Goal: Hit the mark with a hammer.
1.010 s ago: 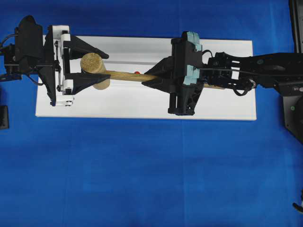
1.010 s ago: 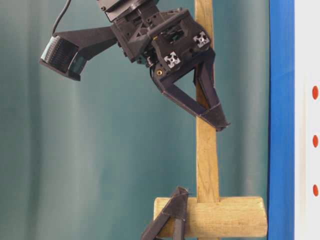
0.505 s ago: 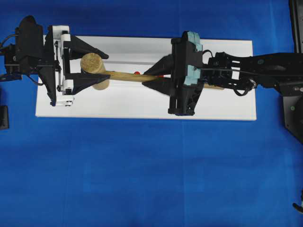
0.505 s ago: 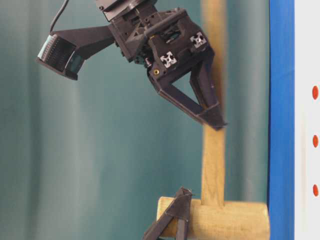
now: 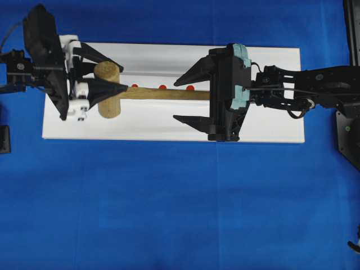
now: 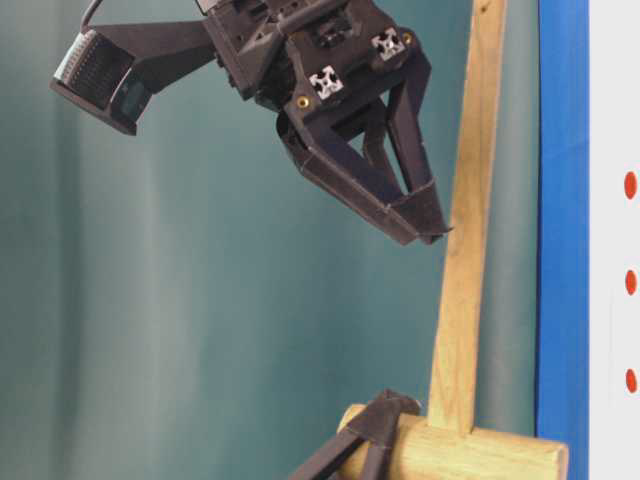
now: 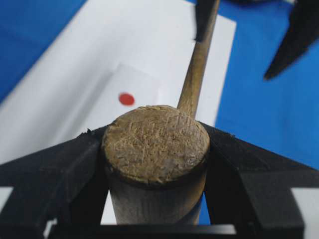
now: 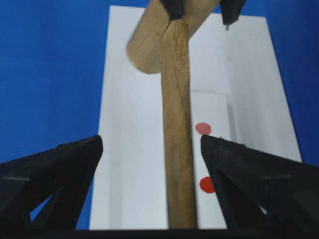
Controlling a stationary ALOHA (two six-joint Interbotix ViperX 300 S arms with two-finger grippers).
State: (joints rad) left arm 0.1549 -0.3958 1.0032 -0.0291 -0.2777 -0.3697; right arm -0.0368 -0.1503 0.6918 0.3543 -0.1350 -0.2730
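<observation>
Hammer [image 5: 109, 90] head clamped by left fingers [image 7: 60, 169]; right fingers [image 8: 55, 174] spread wide, clear of its handle.

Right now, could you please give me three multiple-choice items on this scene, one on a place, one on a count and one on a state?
1. Where does the left gripper hold the hammer?
A. at the end of the handle
B. at the head
C. at the middle of the handle

2. How many red dots show beside the handle on the white board in the overhead view?
A. one
B. three
C. five

3. How do the jaws of the right gripper stand?
A. open, apart from the handle on both sides
B. clamped on the handle
C. clamped on the head

Answers: 1 B, the left wrist view shows the fingers against both sides of the head; 2 B, three dots lie in a row along the handle; 3 A, the right wrist view shows a gap on each side of the handle.
</observation>
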